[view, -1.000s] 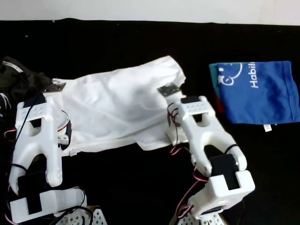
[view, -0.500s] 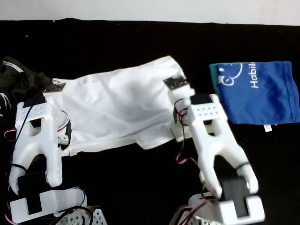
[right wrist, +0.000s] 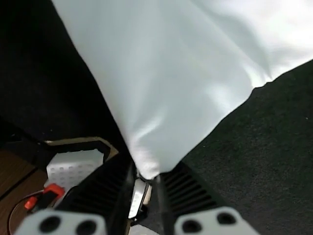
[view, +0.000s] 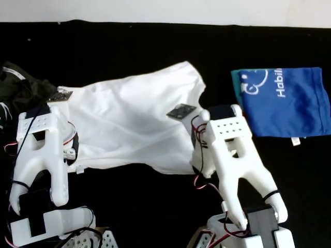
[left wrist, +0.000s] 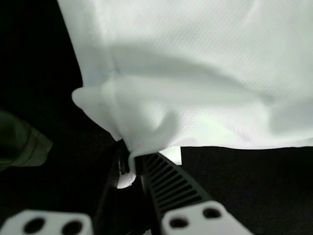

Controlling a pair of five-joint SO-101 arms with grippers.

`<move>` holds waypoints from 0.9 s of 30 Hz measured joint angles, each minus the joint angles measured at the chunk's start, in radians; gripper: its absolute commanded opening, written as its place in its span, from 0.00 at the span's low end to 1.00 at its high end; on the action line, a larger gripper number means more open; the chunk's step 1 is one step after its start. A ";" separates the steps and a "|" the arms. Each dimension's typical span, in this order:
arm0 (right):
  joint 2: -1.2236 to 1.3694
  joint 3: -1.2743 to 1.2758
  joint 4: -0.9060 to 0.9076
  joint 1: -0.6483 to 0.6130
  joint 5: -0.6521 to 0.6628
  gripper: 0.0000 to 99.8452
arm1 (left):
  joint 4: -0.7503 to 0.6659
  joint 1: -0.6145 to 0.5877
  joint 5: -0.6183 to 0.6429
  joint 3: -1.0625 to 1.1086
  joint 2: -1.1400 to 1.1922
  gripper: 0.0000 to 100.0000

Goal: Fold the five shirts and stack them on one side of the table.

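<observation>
One white shirt (view: 129,124) of thin, finely knit cloth is spread in soft creases across the middle of the matte black table (view: 155,206). Two white plastic arms stand at its near edge.

The left fingers (left wrist: 168,186), ribbed on the inner face, are closed tight on a bunched fold at the shirt's near left corner. The cloth bulges just beyond the pinch.

The right fingers (right wrist: 188,188), likewise ribbed, are closed on the pointed near right corner. From there the cloth fans out smooth.

One rectangular folded stack lies at the table's right side, apart from the white shirt. It has a blue shirt (view: 287,103) with white print on top, and a teal edge (view: 236,88) and a red edge (view: 240,111) show beneath.

One dark garment (view: 20,85) lies crumpled at the far left, just beside the white shirt's left end.
</observation>
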 measured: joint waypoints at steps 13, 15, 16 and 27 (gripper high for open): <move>0.000 0.014 -0.037 -0.038 -0.035 0.26 | 0.000 0.000 0.000 0.000 0.000 0.01; 0.014 0.044 -0.094 -0.058 -0.068 0.26 | 0.000 0.000 0.000 0.000 0.000 0.01; 0.028 0.064 -0.115 -0.077 -0.074 0.26 | 0.000 0.000 0.000 0.000 0.000 0.01; 0.305 0.104 -0.284 -0.170 -0.087 0.26 | 0.000 0.000 0.000 0.000 0.000 0.01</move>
